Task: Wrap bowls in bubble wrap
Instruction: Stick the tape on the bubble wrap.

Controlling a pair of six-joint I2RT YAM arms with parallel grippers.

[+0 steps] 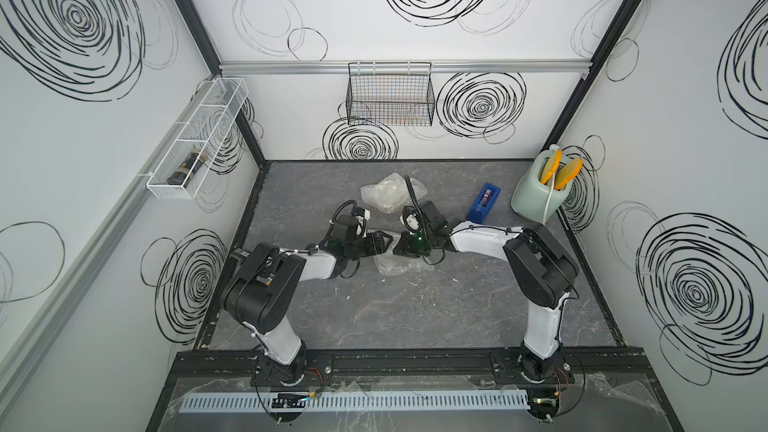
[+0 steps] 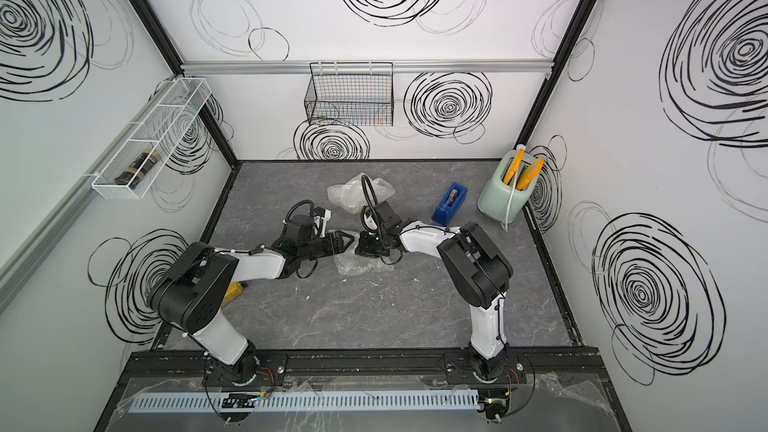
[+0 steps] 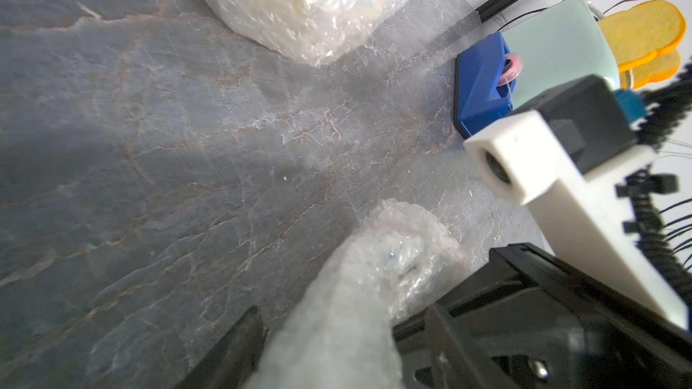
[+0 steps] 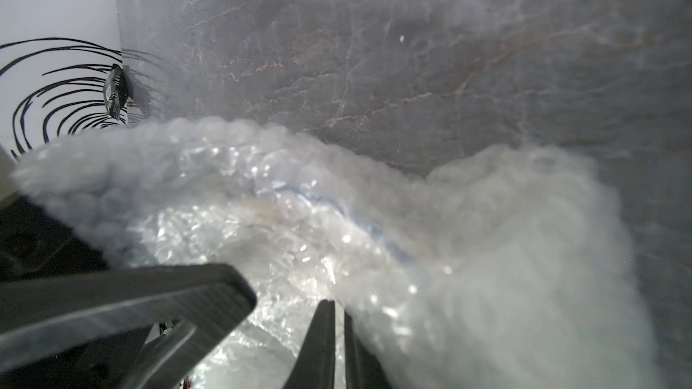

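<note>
On the left wall, a white wire shelf (image 1: 195, 139) holds a dark jar (image 1: 187, 168). At the middle of the grey marbled table (image 1: 415, 317), my left gripper (image 1: 388, 241) and my right gripper (image 1: 400, 243) come nearly tip to tip over the near bundle of bubble wrap (image 1: 392, 270). The bundle lies on the table and shows just below them in both top views.

My left gripper stands spread. In the left wrist view one finger (image 3: 232, 349) lies just beside the wrap, well off to the side (its partner is lost among the black parts). A thin blue line through the film marks the blue-patterned bowl (image 4: 329, 207) inside this bundle.

Toward the rear wall, the far bundle of bubble wrap (image 1: 386, 193) sits apart from both grippers, with the yellowish tint of the cream bowl (image 3: 296, 5) showing through it.

My right gripper's fingers (image 4: 318, 342) are pressed together against the near bundle. Whether film is caught between them I cannot tell.

Further right stands a blue tape dispenser (image 1: 483, 201), then a pale green toaster (image 1: 532, 197) with two yellow bread slices (image 1: 567, 174), close to the right wall.
</note>
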